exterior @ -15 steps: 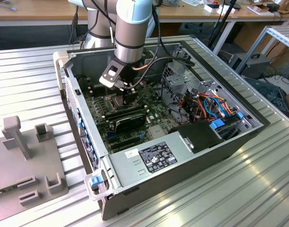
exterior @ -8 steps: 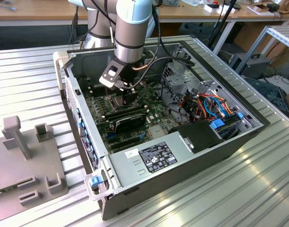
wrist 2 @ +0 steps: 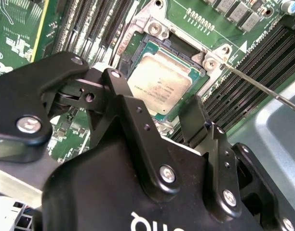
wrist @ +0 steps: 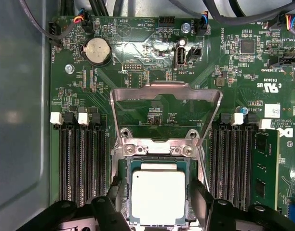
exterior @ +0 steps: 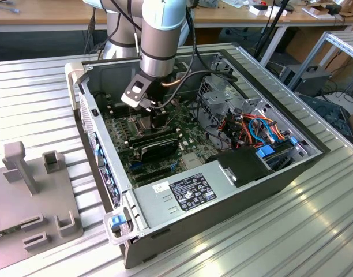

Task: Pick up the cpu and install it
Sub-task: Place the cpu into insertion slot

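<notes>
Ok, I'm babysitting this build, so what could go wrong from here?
The chip lies in place unclamped: the metal frame stands open, so a knock could shift it. The tool flanks it closely with both fingers; a skewed pull-away might drag it askew.

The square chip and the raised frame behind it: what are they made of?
The small square silver-grey chip looks metal-topped: a dull matt plate over a green board edge. The raised silver frame seems bare sheet steel or similar, judging by its bright sheen.
</notes>
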Controlling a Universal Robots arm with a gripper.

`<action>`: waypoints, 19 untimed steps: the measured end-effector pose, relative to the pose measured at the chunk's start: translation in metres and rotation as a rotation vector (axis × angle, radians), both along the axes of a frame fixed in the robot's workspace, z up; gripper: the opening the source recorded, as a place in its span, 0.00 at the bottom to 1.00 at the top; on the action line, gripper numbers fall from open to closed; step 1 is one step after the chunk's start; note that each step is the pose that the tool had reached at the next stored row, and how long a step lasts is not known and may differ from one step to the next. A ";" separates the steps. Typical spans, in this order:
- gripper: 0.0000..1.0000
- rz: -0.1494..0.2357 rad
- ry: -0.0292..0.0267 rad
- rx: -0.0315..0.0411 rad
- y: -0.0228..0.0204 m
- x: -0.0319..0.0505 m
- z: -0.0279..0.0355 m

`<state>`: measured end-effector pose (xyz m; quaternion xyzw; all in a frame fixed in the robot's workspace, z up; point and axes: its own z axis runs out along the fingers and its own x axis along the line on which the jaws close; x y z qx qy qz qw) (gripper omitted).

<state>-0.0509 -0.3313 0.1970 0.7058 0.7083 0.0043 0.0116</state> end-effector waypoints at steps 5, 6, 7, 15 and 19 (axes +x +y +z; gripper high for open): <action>0.67 0.000 0.0000 -0.0011 0.0001 0.0001 0.0039; 0.67 0.000 0.0000 -0.0015 0.0002 0.0000 0.0058; 0.67 0.000 0.0000 -0.0020 0.0002 0.0000 0.0074; 0.67 0.000 0.0000 -0.0181 0.0010 0.0001 0.0208; 0.67 0.000 0.0000 -0.0205 0.0011 0.0000 0.0257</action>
